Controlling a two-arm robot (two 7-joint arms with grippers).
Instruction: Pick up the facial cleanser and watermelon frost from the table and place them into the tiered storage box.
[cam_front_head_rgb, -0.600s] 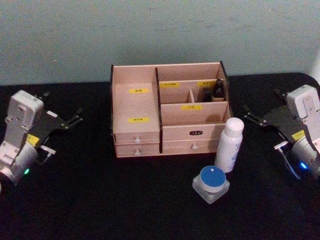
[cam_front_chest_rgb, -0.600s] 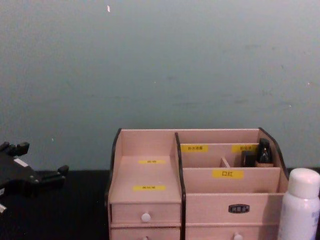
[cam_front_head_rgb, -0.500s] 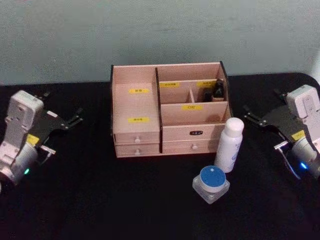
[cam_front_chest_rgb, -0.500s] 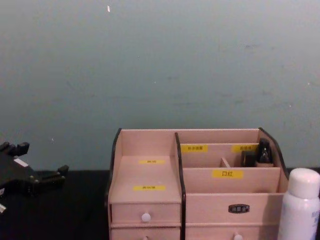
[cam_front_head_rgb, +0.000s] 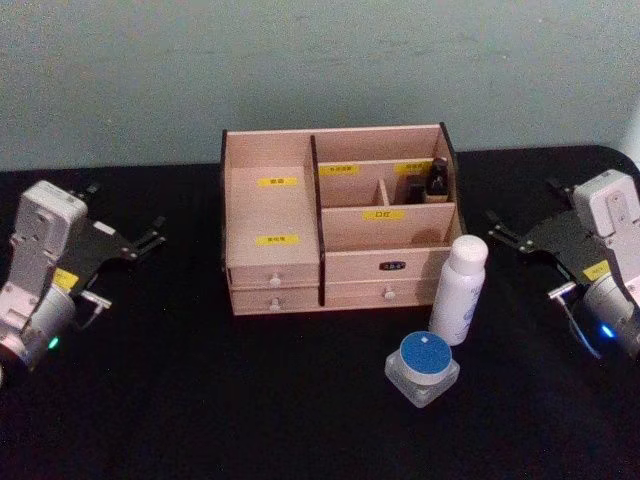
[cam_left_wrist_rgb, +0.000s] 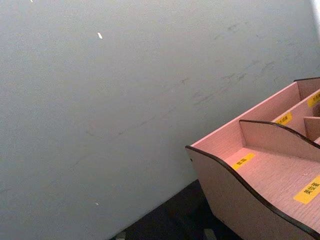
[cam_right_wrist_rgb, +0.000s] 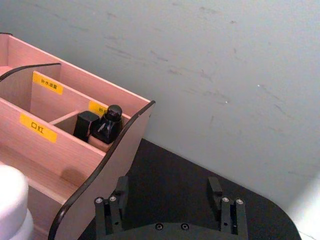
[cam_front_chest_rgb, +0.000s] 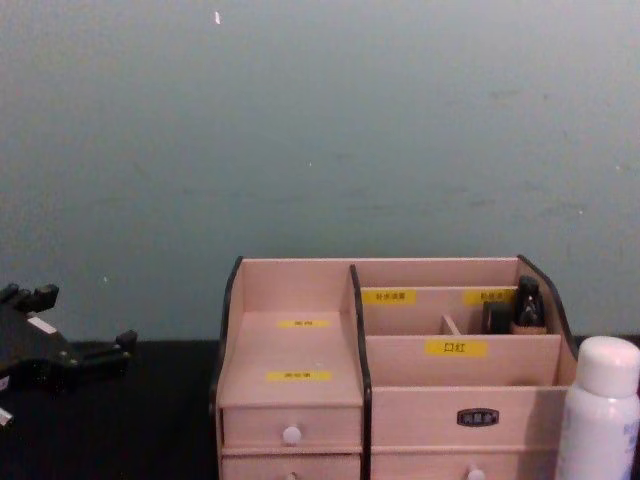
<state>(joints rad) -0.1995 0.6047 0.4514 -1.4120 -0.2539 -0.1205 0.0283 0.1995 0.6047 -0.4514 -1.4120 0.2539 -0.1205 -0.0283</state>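
We see the box (cam_front_head_rgb: 335, 230) at the middle of a black bench (cam_front_head_rgb: 200, 400), its back to a teal wall (cam_front_head_rgb: 300, 60). The bench lies bare on either side of it.

The white bottle (cam_front_head_rgb: 458, 290) stands upright just in front of the box's right front corner, before the drawers (cam_front_head_rgb: 385, 293). We cannot tell whether it touches them. The jar (cam_front_head_rgb: 423, 368) with the blue lid sits near the bottle, closer to the robot, with bare bench around it.

The left gripper (cam_front_head_rgb: 128, 215) hovers well to the left of the box, its fingers (cam_front_chest_rgb: 118, 345) spread apart and holding nothing. The right gripper (cam_front_head_rgb: 525, 208) hangs to the right of the box and the bottle, apart from both. Its fingers (cam_right_wrist_rgb: 111, 210) are also spread and hold nothing.

Yellow labels (cam_front_chest_rgb: 455, 348) mark the box's tiers; we can read one on the right front divider as "口红", and the others are too small to make out. Two dark bottles (cam_front_head_rgb: 435, 178) stand in the back right compartment. Writing on a small dark plate (cam_front_chest_rgb: 478, 417) on the drawer front is unreadable.
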